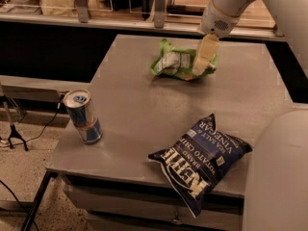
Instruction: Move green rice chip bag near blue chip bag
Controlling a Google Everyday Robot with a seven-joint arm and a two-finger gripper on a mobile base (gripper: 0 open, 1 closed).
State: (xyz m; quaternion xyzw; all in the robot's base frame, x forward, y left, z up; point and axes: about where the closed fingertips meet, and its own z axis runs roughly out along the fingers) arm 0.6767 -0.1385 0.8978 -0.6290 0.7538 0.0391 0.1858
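Note:
The green rice chip bag [174,61] lies on the far middle of the grey table [134,105], white label up. My gripper [203,59] comes down from the upper right and sits over the bag's right end, touching or just above it. The blue chip bag [202,160] lies at the table's front right, its lower corner hanging over the front edge. The two bags are well apart.
A blue-silver drink can [83,117] stands near the table's front left edge. A counter with racks [120,4] runs behind the table. Part of my arm [279,172] fills the lower right. A cable and a stand [12,129] are on the floor at left.

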